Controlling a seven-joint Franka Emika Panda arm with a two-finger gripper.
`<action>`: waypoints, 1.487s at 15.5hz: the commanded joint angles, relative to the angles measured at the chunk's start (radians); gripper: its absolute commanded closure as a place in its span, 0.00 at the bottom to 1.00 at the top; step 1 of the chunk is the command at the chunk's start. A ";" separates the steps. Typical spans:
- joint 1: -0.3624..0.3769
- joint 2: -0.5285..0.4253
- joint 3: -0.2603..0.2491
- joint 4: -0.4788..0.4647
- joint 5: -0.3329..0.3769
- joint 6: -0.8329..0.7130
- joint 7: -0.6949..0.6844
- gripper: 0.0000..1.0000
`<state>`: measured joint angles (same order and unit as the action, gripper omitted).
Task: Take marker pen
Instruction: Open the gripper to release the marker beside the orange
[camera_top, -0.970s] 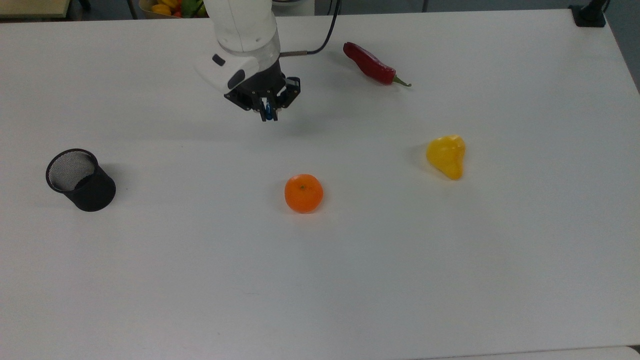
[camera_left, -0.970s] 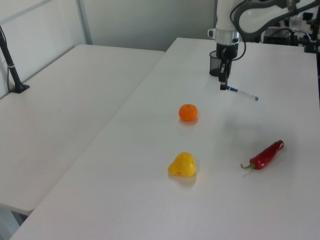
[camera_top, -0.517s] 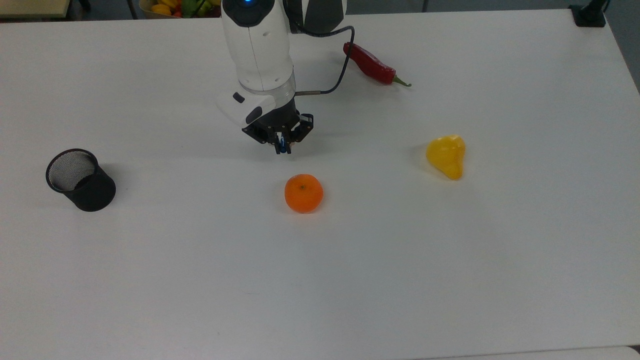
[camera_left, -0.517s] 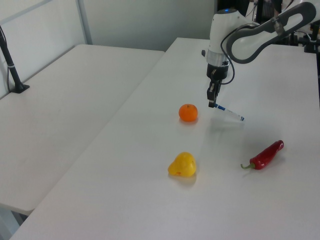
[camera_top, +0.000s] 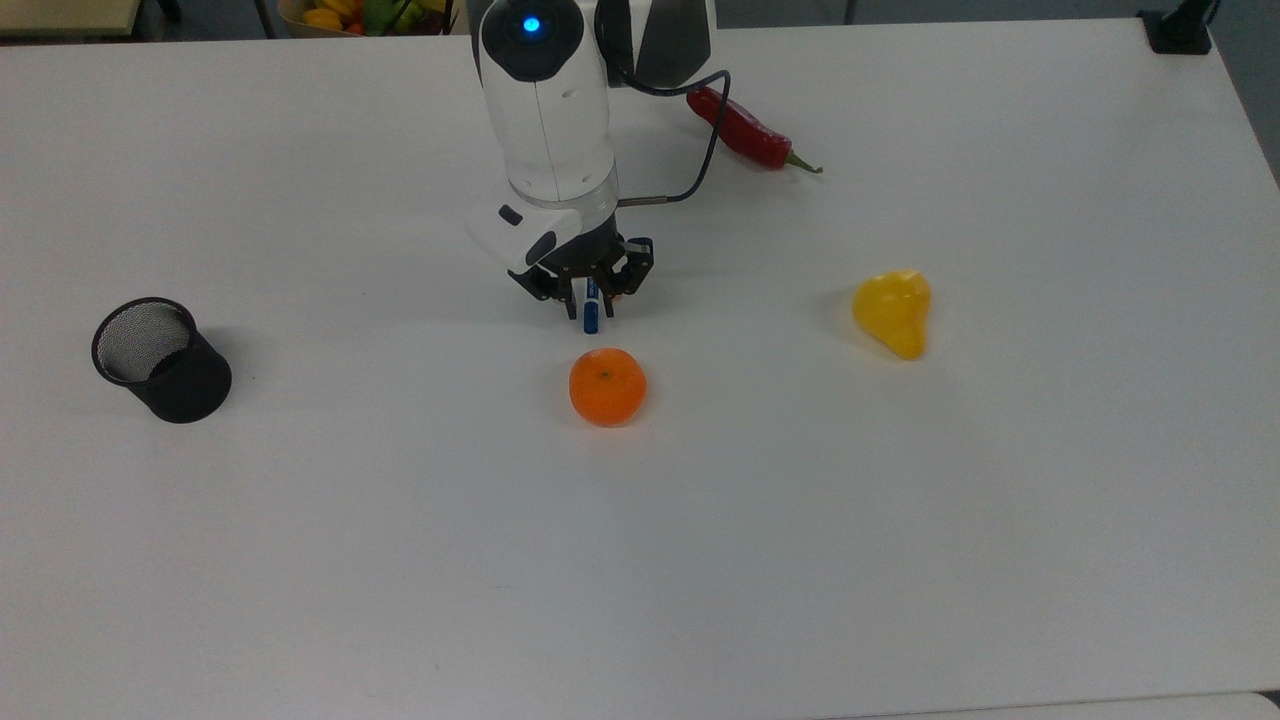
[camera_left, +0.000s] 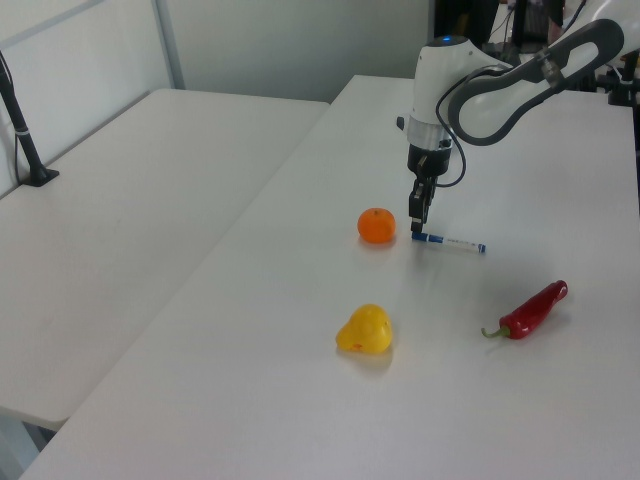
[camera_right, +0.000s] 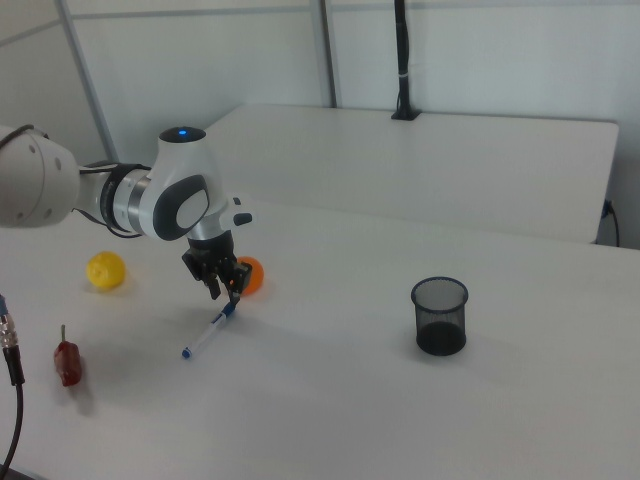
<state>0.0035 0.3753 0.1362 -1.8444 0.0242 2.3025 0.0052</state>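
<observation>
The marker pen (camera_left: 448, 242), a slim white-barrelled marker with blue at both ends and a blue label band, lies on the table with one end between the gripper's open fingers. The two black fingers stand open around the pen's blue end. In the left view the pen runs almost level from the gripper toward the left view's right, with its free blue tip on the white table (camera_left: 560, 400). In the right view the pen (camera_right: 207, 333) slopes down from the gripper (camera_right: 229, 297) toward the right view's lower left. In the top view the pen's blue end (camera_top: 590, 313) projects below the gripper (camera_top: 588, 298).

The writing on the label band cannot be read.

The round orange fruit (camera_top: 607, 386) lies near the gripper, just below it in the top view and apart from the pen. The yellow pear-shaped fruit (camera_top: 893, 311) lies well to the top view's right. The red chilli pepper (camera_top: 750, 134) lies near the table's far edge in the top view. The black wire-mesh pen cup (camera_top: 160, 359) stands upright at the top view's left, well apart from the gripper.
</observation>
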 joint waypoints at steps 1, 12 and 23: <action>0.004 -0.007 -0.001 -0.010 -0.003 0.029 0.016 0.15; -0.065 -0.246 -0.001 0.077 -0.001 -0.331 0.047 0.00; -0.056 -0.429 0.000 0.218 0.066 -0.748 0.200 0.00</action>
<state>-0.0732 -0.0412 0.1349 -1.6688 0.0684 1.6213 0.1820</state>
